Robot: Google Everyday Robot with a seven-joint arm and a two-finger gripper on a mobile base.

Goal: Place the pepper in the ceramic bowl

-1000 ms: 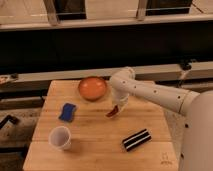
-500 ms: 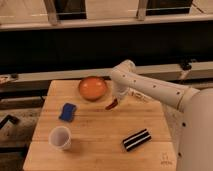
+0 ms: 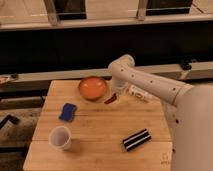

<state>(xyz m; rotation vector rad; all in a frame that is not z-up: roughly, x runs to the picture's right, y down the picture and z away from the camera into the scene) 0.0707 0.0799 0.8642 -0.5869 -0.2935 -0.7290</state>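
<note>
While the arm reaches in from the right over the wooden desk (image 3: 100, 130), the tool (image 3: 116, 95) hangs just beside the right edge of the ceramic bowl (image 3: 93, 88), with its jaws clamped on the pepper (image 3: 110, 99). The pepper hangs from the tool at a slant, its free tip pointing down and toward the bowl; it appears to be clear of the desk surface, though the gap cannot be confirmed. It is not yet over the bowl's interior, which looks empty.

Other items, placed by the bowl: a blue sponge (image 3: 67, 111) lies in front of it and slightly left; a translucent cup (image 3: 60, 137) stands further forward on the same side; a striped block (image 3: 136, 139) lies well forward and to the right. A pale object (image 3: 140, 93) lies on the desk to the right of the bowl, beyond the tool; its nature cannot be determined.

Handling assessment: the pepper is judged light, small and slim, likely with a smooth skin that could slip or pivot in a two-finger grip. The hold appears to be near its upper end; a hold nearer mid-length would limit swinging. The bowl is judged rigid and breakable, so release should be low and gentle.
</note>
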